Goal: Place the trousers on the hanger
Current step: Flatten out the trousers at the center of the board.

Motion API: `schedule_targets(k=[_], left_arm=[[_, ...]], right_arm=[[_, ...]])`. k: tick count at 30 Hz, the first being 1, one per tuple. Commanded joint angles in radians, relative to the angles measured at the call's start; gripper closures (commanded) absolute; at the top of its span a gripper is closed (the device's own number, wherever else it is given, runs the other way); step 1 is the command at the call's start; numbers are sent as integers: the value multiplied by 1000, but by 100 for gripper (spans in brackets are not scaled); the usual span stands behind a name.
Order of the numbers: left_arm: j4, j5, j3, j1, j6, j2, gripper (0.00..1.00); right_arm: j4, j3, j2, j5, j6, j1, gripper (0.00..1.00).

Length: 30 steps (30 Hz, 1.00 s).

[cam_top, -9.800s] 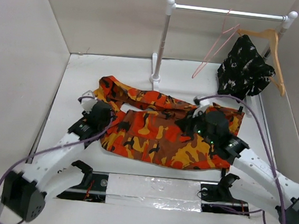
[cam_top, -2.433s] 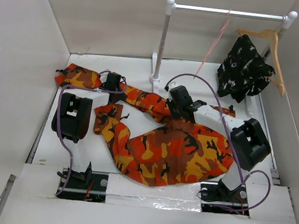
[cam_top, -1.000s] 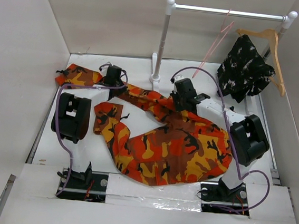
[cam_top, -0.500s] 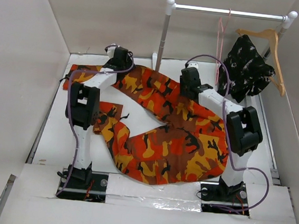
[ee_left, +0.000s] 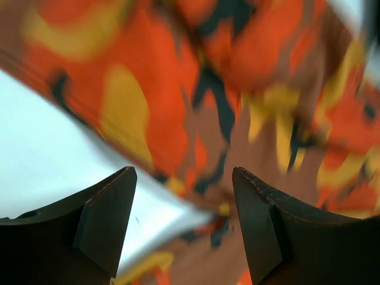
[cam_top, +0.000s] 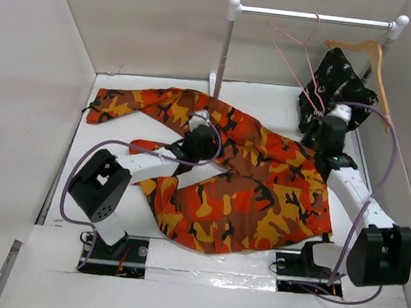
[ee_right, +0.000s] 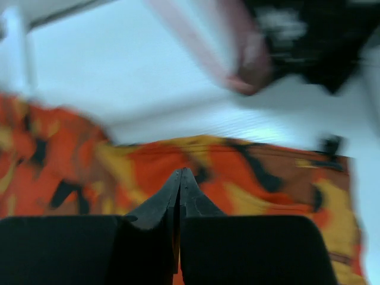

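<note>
Trousers [cam_top: 245, 194] look soft, limp; pinch a cuff near the far-left corner; left gripper [ee_left: 183, 178] wide, right gripper [ee_right: 180, 176] closed empty.

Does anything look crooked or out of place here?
The hanger sits tilted on the rail, slanting down toward the shut right claw instead of hanging straight. The trousers lie sprawled flat, not on it.

A white table [cam_top: 111, 152] is recorded. The trousers [cam_top: 252, 195] are spread directly on it across the middle and right, with one leg stretched toward the far left corner. A white rack foot [cam_top: 214, 82] is set at the far edge. A silver strip [cam_top: 210, 260] is laid along the near edge.
</note>
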<state>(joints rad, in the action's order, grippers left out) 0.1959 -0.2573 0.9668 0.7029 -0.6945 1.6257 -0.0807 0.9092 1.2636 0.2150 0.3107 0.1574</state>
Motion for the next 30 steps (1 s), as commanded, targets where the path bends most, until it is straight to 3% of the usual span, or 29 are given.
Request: schedule_targets(k=[1,2,4,5,8,11,21,22,23,24,25,26,27,30], left_arm=[[46,-17,-72,76,-22,19,37],[59,-19,-83,99,-25,17,37],[65,-36,-96,150,-25,22,37],[62,-37,-93,161,-22,28,36],[48,-36,-88,187,-10,56,36],[82,-30,-132,196,-11,59,37],[171,-26,-241,251,-34,45,59],[172,-30,-247,251,-33,42,63],[172,-30,-252,251,-33,39,69],[178,-27,-257,251,-31,33,81],[192,-23,-270,251,-30,30,86],[197,-19,-276,260,-30,26,91],[198,-16,-284,260,-31,17,99],[218,9,-310,286,-37,-3,100]], right_arm=[[110,-143,-58,-145,89,-148,100],[133,-162,-66,-158,94,-224,73],[145,-187,-52,-195,94,-294,48],[128,-185,-35,-207,93,-362,28],[128,-171,65,-324,80,-444,13],[154,-179,144,-364,91,-495,13],[186,-162,307,-563,122,-516,26],[190,-168,307,-572,128,-525,33],[184,-170,307,-577,128,-536,48],[190,-176,306,-580,130,-536,56],[199,-187,283,-571,142,-551,69],[212,-217,260,-557,151,-552,92],[220,-228,234,-539,156,-564,95],[156,-205,120,-415,159,-564,100]])
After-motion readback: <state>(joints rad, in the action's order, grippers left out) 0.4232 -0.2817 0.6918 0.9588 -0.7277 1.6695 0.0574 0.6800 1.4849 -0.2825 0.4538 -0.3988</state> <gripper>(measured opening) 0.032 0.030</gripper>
